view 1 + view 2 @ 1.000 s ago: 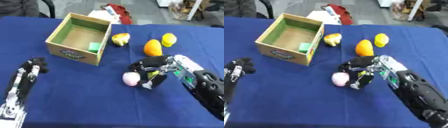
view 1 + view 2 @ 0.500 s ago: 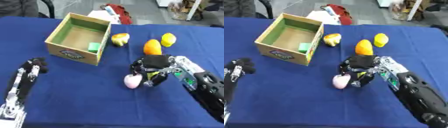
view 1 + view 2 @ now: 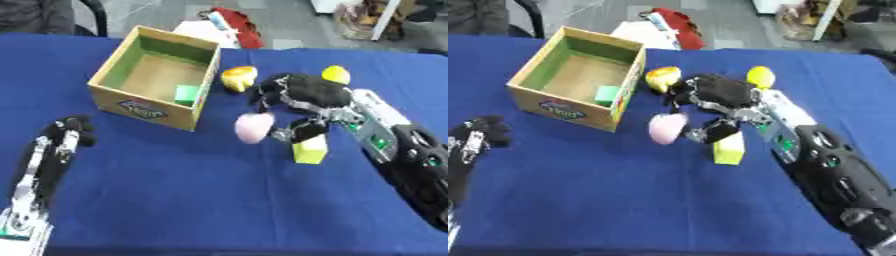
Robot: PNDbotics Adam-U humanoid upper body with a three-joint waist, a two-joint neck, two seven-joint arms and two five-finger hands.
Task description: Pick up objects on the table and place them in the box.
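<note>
Pink object (roundish, no clear axis) — pinched by right hand.

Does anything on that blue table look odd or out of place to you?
Nothing looks spilled or broken. The cardboard box sits at an angle to the table edge, with one green block inside. The right hand has the pink object at its fingertips; a yellow-green block stands just below.

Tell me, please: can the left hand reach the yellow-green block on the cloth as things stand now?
Probably not. The left hand rests near the table's left edge, while the yellow-green block stands right of the box, directly under the right hand, which holds a pink object.
</note>
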